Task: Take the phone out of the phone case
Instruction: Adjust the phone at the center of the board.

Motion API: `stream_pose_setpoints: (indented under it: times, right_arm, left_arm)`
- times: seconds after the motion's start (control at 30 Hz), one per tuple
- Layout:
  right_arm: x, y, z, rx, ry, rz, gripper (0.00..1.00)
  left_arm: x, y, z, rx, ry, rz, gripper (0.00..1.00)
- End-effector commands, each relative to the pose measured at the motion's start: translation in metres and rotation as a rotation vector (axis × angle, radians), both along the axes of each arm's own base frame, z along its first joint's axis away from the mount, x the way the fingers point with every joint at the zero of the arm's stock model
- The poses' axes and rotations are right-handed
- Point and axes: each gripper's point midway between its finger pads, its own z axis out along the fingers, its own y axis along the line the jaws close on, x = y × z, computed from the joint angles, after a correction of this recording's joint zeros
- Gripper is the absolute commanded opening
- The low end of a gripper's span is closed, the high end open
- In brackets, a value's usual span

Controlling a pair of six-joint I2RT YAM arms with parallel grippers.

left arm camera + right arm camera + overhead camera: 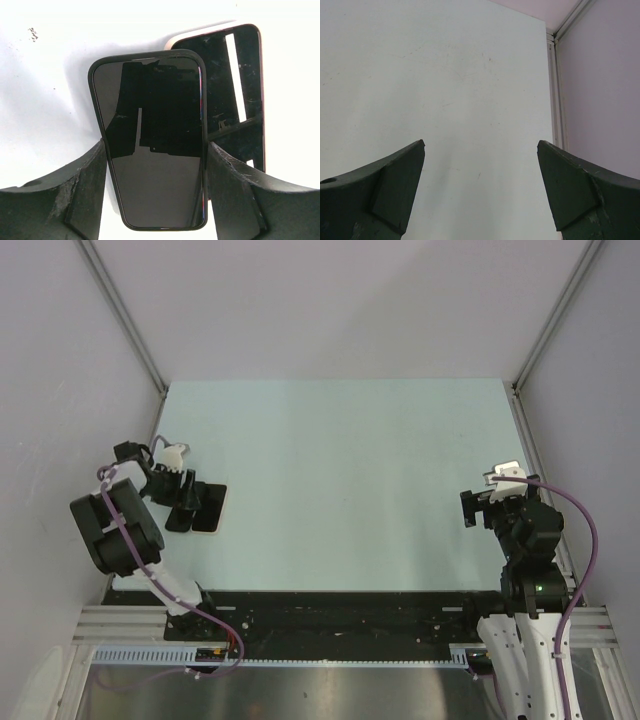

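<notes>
Between my left gripper's (pixel 156 145) fingers is the phone (pixel 160 95), a glossy dark screen inside a black phone case (pixel 95 95). Both black fingers (pixel 87 185) press on the case's long edges, so the gripper is shut on it. The cased phone partly overlaps a second glossy black slab with a pale pink rim (pixel 240 90) to its right. From above, my left gripper (pixel 185 495) and these dark slabs (pixel 208 508) are at the table's left side. My right gripper (pixel 470 508) hovers at the right, open and holding nothing (pixel 481 145).
The pale green table (pixel 340 460) is enclosed by grey walls with metal corner posts (pixel 525 380). A metal rail (pixel 556 90) runs along the right edge close to my right gripper. The arm bases sit on the black strip (pixel 330 610) at the near edge.
</notes>
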Motion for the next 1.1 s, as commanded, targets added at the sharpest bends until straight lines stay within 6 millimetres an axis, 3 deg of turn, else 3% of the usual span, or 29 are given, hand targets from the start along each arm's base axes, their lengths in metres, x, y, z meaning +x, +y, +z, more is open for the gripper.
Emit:
stream_pose_setpoints:
  times: [0.0,0.3,0.53,0.77,1.07]
  right_arm:
    - [0.002,0.000,0.007,-0.003,-0.027,-0.003,1.00]
    - [0.002,0.000,0.007,-0.002,-0.030,0.001,1.00]
    - [0.002,0.002,0.006,-0.002,-0.024,0.009,1.00]
    - [0.002,0.001,0.005,-0.004,-0.020,0.010,1.00]
    - [0.004,0.003,0.001,-0.005,-0.004,0.019,1.00]
  left_arm:
    - [0.011,-0.009,0.045,-0.011,-0.135,-0.021,0.03]
    - [0.012,-0.035,0.067,0.005,-0.182,-0.081,0.00]
    - [0.012,-0.089,0.074,0.001,-0.172,-0.169,0.01]
    - [0.029,-0.149,0.080,0.022,-0.139,-0.248,0.06]
    - [0.050,-0.209,0.058,0.080,-0.053,-0.293,0.09]
